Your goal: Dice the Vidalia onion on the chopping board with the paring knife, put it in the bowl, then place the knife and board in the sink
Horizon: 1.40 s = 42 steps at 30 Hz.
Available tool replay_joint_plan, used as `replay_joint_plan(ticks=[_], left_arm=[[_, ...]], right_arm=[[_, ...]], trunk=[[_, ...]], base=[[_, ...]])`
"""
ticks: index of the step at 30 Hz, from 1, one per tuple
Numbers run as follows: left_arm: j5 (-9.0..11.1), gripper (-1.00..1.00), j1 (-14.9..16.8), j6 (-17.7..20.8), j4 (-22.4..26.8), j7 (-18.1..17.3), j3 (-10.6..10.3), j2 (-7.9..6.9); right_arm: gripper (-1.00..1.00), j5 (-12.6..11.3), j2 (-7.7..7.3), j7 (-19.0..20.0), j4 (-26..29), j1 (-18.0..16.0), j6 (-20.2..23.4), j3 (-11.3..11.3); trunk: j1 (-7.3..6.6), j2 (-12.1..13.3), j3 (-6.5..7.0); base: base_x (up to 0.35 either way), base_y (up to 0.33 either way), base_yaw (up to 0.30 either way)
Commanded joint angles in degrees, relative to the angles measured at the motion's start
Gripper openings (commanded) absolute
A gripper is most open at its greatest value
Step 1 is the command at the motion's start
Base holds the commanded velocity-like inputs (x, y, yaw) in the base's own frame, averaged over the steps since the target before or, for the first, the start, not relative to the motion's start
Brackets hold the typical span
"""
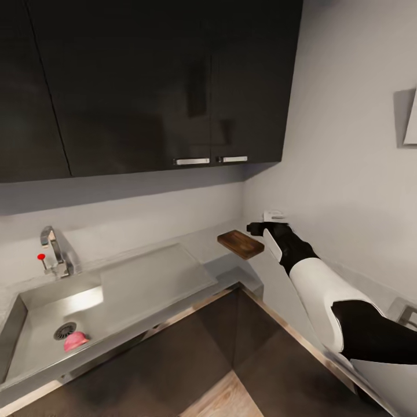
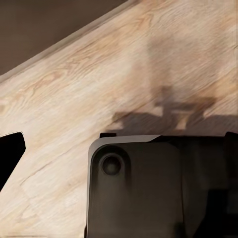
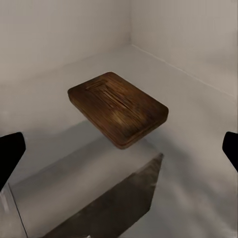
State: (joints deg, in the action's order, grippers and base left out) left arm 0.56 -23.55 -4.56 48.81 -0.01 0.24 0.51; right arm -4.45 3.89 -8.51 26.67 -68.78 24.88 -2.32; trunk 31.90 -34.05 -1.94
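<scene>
Hand (image 1: 260, 227) open beside chopping board (image 1: 241, 244)

Dark wall cabinets (image 1: 150, 81), grey walls (image 1: 341, 145), wood floor (image 2: 124, 74)

A light brown wooden floor (image 2: 124, 74) with wavy grain lines lies below. A big dark grey rounded block (image 2: 144, 193) with a round dent sits over the floor. A grey shadow (image 2: 173, 111) falls on the wood just beside the block. One black gripper finger (image 2: 10, 153) pokes in at the edge.
</scene>
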Motion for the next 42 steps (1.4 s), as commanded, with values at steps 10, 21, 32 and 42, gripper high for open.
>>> replay_joint_plan(ticks=[10, 21, 32, 42], left_arm=[[0.1, 1.00, 0.0, 0.0, -0.4, 0.0, 0.0, 0.02], [0.1, 1.00, 0.0, 0.0, -1.2, 0.0, 0.1, 0.02], [0.1, 1.00, 0.0, -0.1, -1.2, 0.0, 0.1, -0.05], [0.1, 1.00, 0.0, -0.1, -1.2, 0.0, 0.1, -0.07]], right_arm=[[1.00, -0.4, -0.11, -0.4, -1.4, 0.0, -2.5, -0.2], [1.00, -0.4, -0.53, -0.3, -1.8, 0.0, -3.0, -0.2], [1.00, -0.3, -0.56, -0.3, -2.7, 0.0, -3.0, -0.2], [1.00, -0.3, -0.55, -0.4, -2.9, 0.0, -3.0, -0.2]], trunk=[[0.03, -0.1, -0.10], [0.03, -0.1, -0.10], [0.03, -0.1, -0.10], [0.03, -0.1, -0.10]], base=[[0.001, 0.000, 0.284], [0.190, -0.134, 0.057], [0.164, -0.113, 0.000], [0.006, -0.004, 0.000]])
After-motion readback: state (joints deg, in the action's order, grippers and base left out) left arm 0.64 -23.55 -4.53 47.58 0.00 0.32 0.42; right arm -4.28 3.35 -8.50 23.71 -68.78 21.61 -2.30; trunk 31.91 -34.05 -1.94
